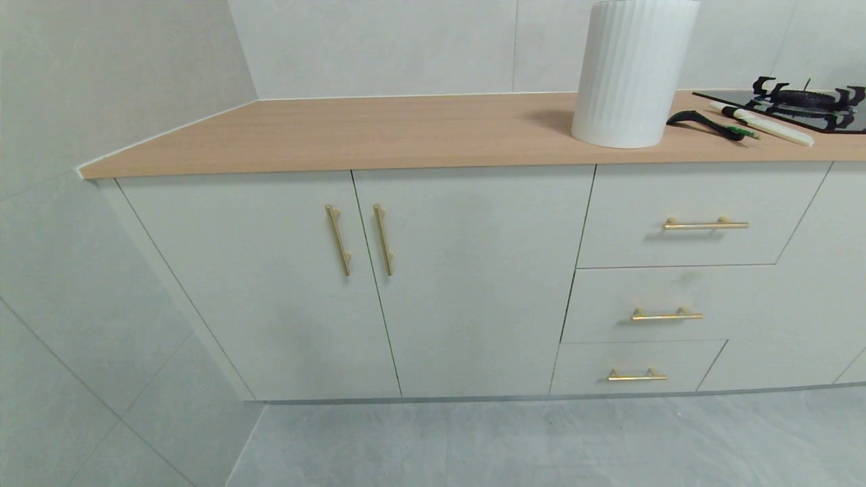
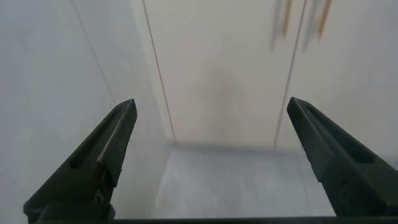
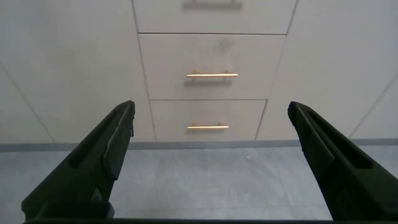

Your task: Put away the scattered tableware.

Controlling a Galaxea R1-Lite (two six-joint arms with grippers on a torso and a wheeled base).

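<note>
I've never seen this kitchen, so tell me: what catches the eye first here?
A tall white ribbed canister stands on the wooden countertop, with a black utensil and a pale-handled utensil lying beside it, toward the stove. Below, gold handles mark two cabinet doors and three drawers.

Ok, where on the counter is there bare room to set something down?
The countertop is bare from its left end to the white canister. Right of it is crowded: black-handled utensil, white-handled utensil and the hob.
</note>
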